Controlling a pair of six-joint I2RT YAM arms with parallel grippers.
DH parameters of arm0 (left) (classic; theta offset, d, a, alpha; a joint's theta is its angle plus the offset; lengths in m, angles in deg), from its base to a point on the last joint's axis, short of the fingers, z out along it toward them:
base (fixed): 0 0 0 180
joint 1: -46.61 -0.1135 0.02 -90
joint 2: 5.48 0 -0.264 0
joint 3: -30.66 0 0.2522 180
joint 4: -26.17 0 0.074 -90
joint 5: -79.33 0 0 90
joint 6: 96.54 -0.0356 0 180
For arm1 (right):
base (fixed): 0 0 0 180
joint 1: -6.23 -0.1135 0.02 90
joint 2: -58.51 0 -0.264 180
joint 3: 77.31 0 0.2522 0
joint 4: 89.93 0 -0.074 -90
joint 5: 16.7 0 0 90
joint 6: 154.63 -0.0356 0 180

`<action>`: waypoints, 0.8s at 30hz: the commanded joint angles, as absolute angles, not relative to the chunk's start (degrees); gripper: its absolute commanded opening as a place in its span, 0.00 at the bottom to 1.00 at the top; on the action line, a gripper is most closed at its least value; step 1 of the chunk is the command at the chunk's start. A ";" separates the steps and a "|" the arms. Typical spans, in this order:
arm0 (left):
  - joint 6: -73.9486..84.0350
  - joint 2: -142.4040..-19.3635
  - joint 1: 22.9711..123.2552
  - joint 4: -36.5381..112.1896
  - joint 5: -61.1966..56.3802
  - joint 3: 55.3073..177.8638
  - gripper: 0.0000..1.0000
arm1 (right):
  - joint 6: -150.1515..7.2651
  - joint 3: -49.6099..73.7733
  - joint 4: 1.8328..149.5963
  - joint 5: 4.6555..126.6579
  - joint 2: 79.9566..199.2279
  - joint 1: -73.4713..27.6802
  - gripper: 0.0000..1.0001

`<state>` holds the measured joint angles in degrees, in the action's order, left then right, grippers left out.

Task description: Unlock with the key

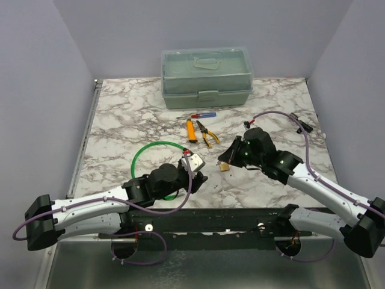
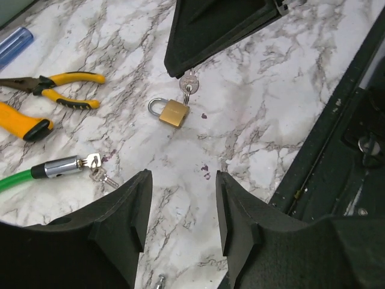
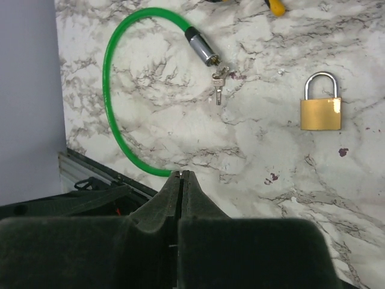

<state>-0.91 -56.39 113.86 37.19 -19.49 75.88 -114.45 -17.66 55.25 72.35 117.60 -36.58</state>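
Marbled tabletop (image 1: 120,114) fills the workspace, with a pale green toolbox (image 1: 206,75) at the back, yellow-handled pliers (image 2: 66,84) near the middle, and a green cable lock (image 3: 111,90) with its own small keys (image 3: 218,81) to the left. The brass padlock (image 2: 174,113) lies flat on the marble between the two arms, its shackle seated in the body, so it reads as locked. The right gripper (image 3: 181,176) has its fingers pressed together, and from the left wrist view the key (image 2: 188,81) hangs from their tips, pointing at the base of the padlock. Whether the blade has entered the keyway is hard to tell: the left wrist view shows key and lock meeting, yet the right wrist view shows the padlock off to one side with nothing in it, so probably not. The left gripper (image 2: 182,177) is partly open and holds nothing, hovering near the padlock without touching it. By my judgement the key is picked up and roughly aimed; steadying the lock, inserting, turning and freeing the shackle all remain.
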 commanded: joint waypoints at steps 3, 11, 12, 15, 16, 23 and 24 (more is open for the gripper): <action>0.27 -64.25 114.26 26.34 -29.95 75.09 0.49 | -123.11 -11.23 43.13 74.53 124.47 -36.90 0.00; -6.27 -71.08 114.38 15.52 -29.12 74.71 0.47 | -127.29 -8.79 40.64 73.87 127.10 -36.86 0.00; -7.37 -71.77 114.42 14.83 -28.31 74.74 0.46 | -127.35 -8.71 40.63 73.72 127.20 -36.84 0.00; -8.01 -74.07 114.43 12.80 -25.88 75.18 0.44 | -127.97 -8.73 40.75 73.65 127.42 -36.90 0.00; -8.09 -74.92 114.46 12.45 -25.30 75.51 0.43 | -128.11 -8.88 40.91 73.65 127.48 -36.84 0.00; -8.42 -78.52 114.76 10.12 -23.78 76.61 0.43 | -128.53 -9.45 41.12 73.65 126.81 -36.85 0.00; -8.41 -78.78 114.89 9.93 -23.70 76.71 0.43 | -128.59 -9.57 41.09 73.65 126.72 -36.84 0.00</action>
